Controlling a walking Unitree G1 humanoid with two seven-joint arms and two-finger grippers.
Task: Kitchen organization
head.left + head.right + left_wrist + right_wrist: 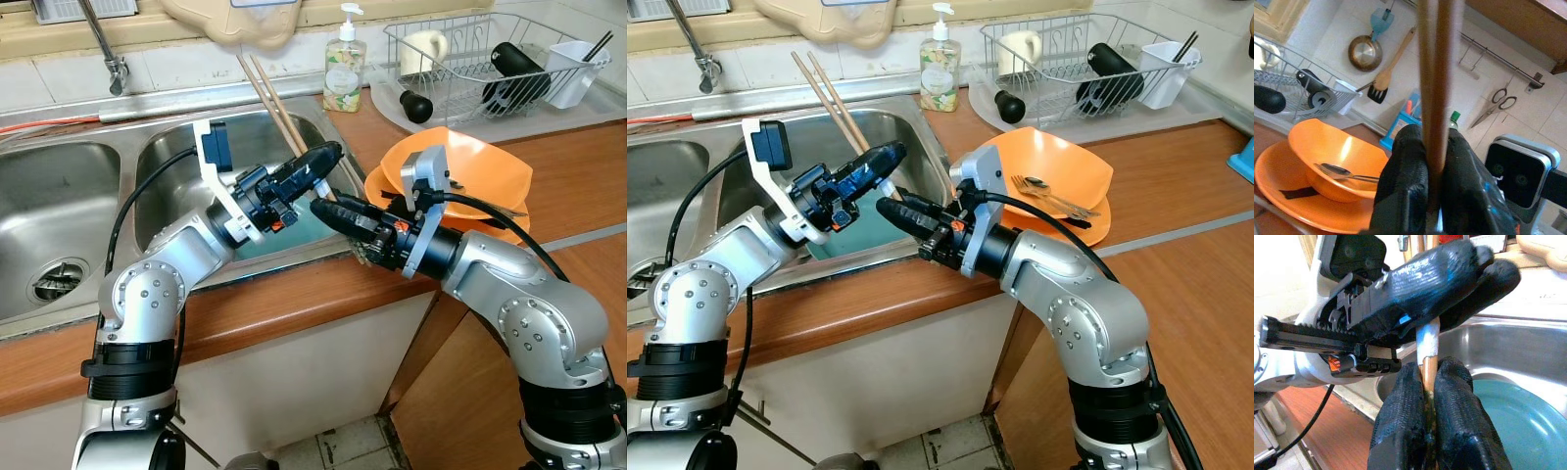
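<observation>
Chopsticks [277,103] gripped at both ends of our reach, held over the right sink basin [176,162].

We have the left pincer [318,162] closed on the pair partway up, tips slanting toward the back wall, while the right pincer [331,212] is clamped on their lower end just beneath; the two sets of black fingers look almost touching. That crowding is our worry: if both keep squeezing and one pulls, the sticks could twist, split apart or drop onto the teal plate [1520,421] in the basin. Room is tight to our right, where the orange bowl [470,166] with its cutlery sits at the table edge, just beside the right wrist. Upward and left over the basin looks freer.
</observation>
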